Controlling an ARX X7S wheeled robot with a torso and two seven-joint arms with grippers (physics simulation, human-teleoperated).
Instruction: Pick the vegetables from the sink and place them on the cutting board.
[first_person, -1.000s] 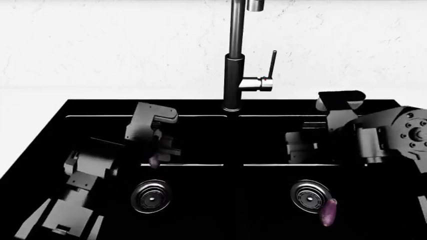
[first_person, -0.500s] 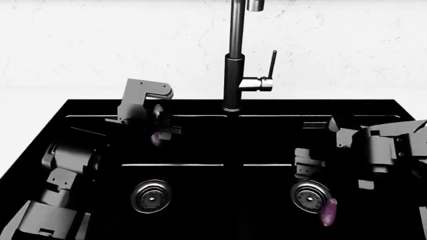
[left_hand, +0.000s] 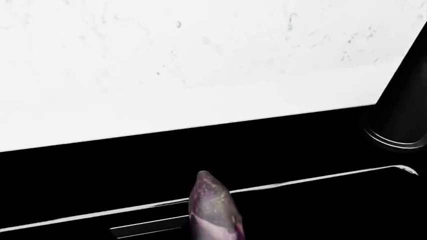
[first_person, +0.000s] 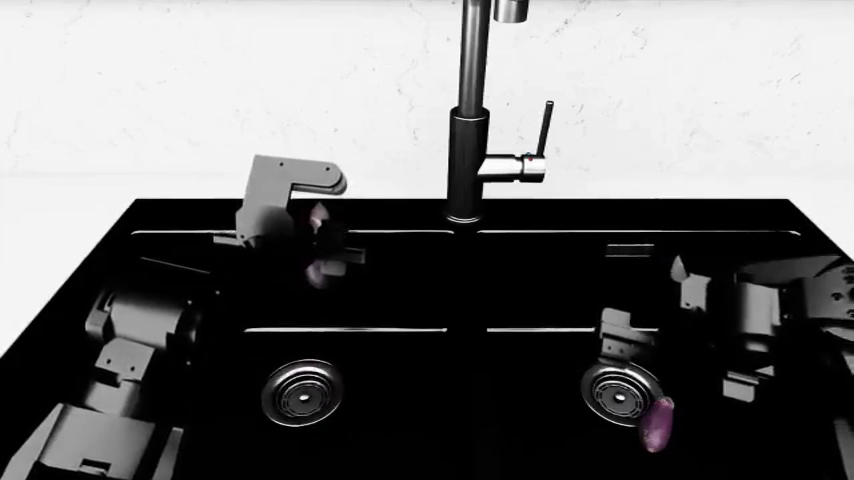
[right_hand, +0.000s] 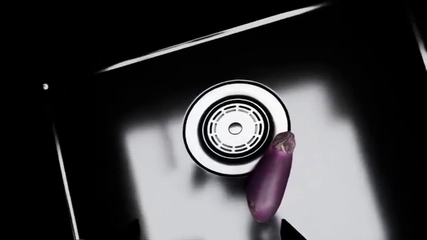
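While one glossy purple eggplant (right_hand: 270, 179) lies in the sink (first_person: 400, 300) right basin (touching drain (right_hand: 235, 128)), left gripper (first_person: 320, 250) clamps the other eggplant (left_hand: 215, 210); right gripper (first_person: 627, 345) jaws indiscernible

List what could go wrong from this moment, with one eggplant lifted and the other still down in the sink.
1. The left hand holds the lifted eggplant around the middle, its tip sticking out; it might slip and fall back into the sink.
2. The second eggplant lies against the right drain; the round, glossy body may roll away when the right hand closes on it.
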